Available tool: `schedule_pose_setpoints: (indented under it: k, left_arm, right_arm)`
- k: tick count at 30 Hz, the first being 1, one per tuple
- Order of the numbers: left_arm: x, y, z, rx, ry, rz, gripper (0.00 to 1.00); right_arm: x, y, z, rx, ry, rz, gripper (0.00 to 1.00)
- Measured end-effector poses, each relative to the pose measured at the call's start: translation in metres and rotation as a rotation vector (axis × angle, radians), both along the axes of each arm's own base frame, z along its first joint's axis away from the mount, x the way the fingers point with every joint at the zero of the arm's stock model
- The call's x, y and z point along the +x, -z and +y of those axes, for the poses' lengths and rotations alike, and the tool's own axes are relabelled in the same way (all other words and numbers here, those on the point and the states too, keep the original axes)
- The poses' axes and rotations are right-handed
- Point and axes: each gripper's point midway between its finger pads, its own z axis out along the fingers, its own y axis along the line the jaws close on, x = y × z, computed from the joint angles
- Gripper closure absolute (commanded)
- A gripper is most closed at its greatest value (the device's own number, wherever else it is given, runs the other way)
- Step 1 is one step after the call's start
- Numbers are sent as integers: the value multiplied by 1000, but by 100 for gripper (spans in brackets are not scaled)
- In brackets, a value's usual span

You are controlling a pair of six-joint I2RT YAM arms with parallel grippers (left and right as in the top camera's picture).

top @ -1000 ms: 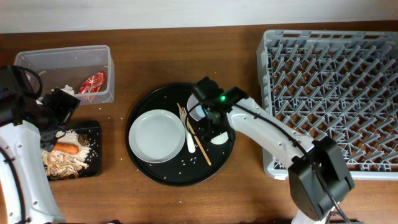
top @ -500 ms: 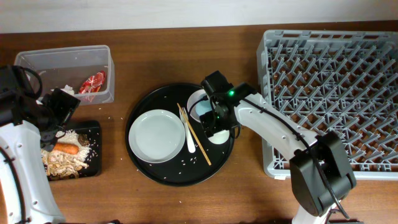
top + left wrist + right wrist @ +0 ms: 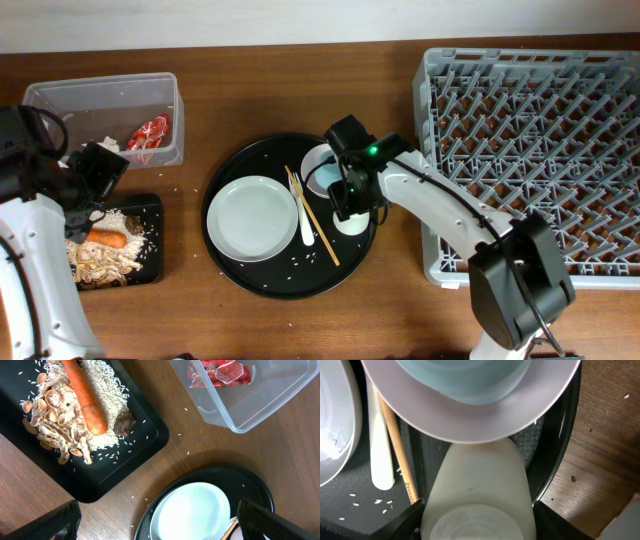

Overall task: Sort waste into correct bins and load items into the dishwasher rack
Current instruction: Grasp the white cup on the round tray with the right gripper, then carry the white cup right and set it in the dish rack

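My right gripper point(image 3: 350, 205) is shut on the small white cup point(image 3: 352, 224), which stands on the round black tray; in the right wrist view the cup point(image 3: 477, 490) fills the space between the fingers. Just behind it is the white bowl point(image 3: 470, 425) with the light blue cup point(image 3: 465, 380) inside. The white plate point(image 3: 251, 218), chopsticks point(image 3: 318, 228) and white fork point(image 3: 305, 225) lie to its left. My left gripper point(image 3: 90, 203) is open and empty over the shallow black tray point(image 3: 150, 268), which holds the carrot point(image 3: 85, 395) and rice scraps point(image 3: 107, 390).
The clear tub point(image 3: 100, 100) at the back left holds the red-and-white wrapper point(image 3: 150, 133) and white tissue point(image 3: 108, 146). The grey dishwasher rack point(image 3: 540, 150) fills the right side. The round black tray point(image 3: 240, 275) lies in the middle. Rice grains are scattered on the table.
My right gripper closed on the small white cup. The left arm has not moved.
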Motion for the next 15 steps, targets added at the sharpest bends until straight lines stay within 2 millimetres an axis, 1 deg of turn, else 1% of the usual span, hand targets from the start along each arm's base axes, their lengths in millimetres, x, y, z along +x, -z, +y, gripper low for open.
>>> schedule_pose_setpoints:
  k: [1, 2, 4, 6, 7, 8, 9, 10, 11, 12, 13, 14, 15]
  left_arm:
    - [0, 0, 0, 0, 0, 0, 1]
    - [0, 0, 0, 0, 0, 0, 1]
    - [0, 0, 0, 0, 0, 0, 1]
    - [0, 0, 0, 0, 0, 0, 1]
    - [0, 0, 0, 0, 0, 0, 1]
    - [0, 0, 0, 0, 0, 0, 1]
    - [0, 0, 0, 0, 0, 0, 1]
    - [0, 0, 0, 0, 0, 0, 1]
    - [0, 0, 0, 0, 0, 0, 1]
    - [0, 0, 0, 0, 0, 0, 1]
    - [0, 0, 0, 0, 0, 0, 1]
    - [0, 0, 0, 0, 0, 0, 1]
    - [0, 0, 0, 0, 0, 0, 1]
  right_arm:
    - [-1, -2, -1, 0, -1, -1, 39]
    - [-3, -9, -2, 5, -1, -8, 39]
    - [-6, -28, -5, 21, 2, -33, 39]
    - [-13, -50, -13, 30, 12, -43, 39]
    - [-12, -69, -20, 48, 32, -71, 39]
    - [-9, -93, -33, 70, 65, -110, 39]
    - [-8, -106, -41, 80, 83, -126, 39]
    - [-2, -138, -69, 104, 146, -192, 40]
    - [3, -157, -89, 113, 196, -242, 39]
    - [6, -169, -107, 118, 236, -271, 39]
    - [11, -184, -136, 117, 309, -318, 39]
    - [16, -192, -164, 110, 378, -348, 39]
    - [20, -197, -208, 82, 492, -376, 33]
